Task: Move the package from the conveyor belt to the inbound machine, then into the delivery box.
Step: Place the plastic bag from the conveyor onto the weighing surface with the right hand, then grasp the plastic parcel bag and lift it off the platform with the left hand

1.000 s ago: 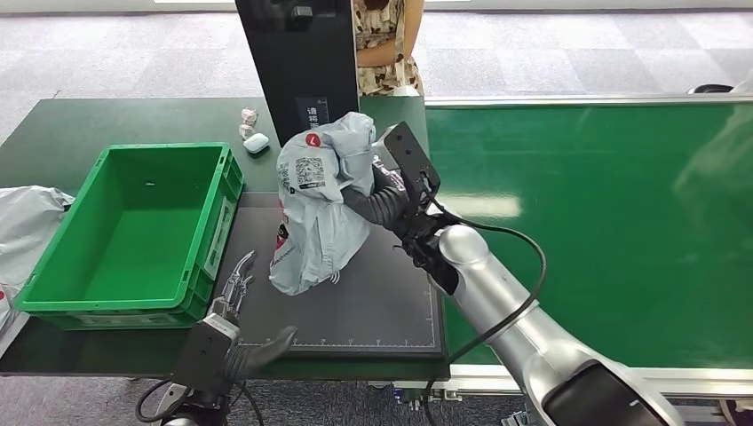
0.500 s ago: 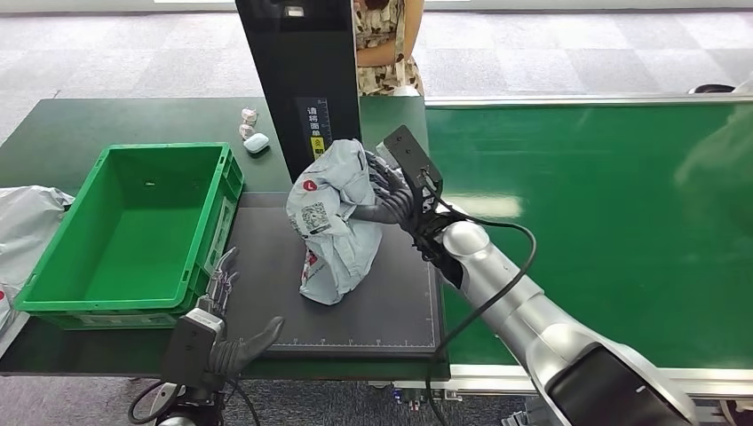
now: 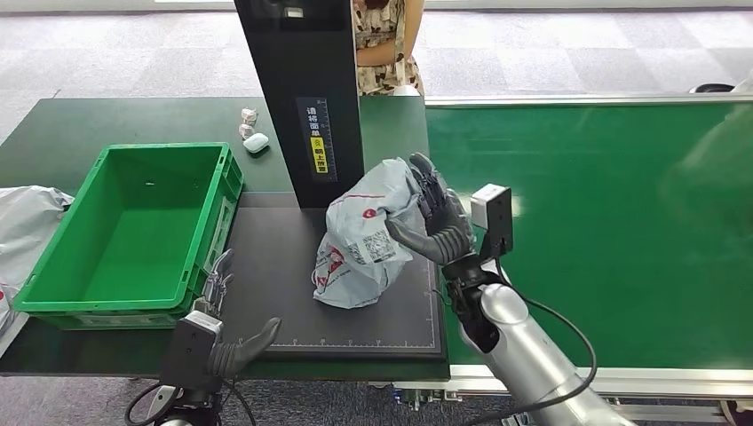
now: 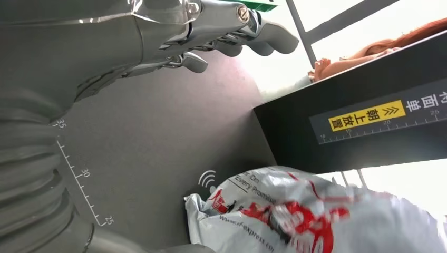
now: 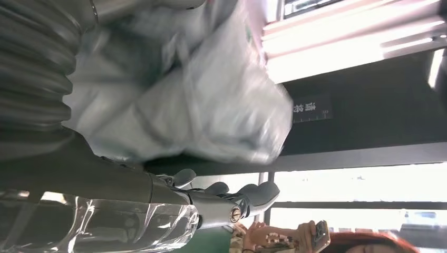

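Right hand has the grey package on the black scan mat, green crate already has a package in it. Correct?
Not quite. In the head view the green crate holds no package. The rest stands: the right hand holds the grey package on the black scan mat.

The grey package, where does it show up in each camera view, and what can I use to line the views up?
Head view: the grey package sits mid-frame on the dark mat, held by the right hand.
Left wrist view: package along the lower edge, red print showing.
Right wrist view: package blurred across the upper middle.
Shared landmark: the black scanner column.
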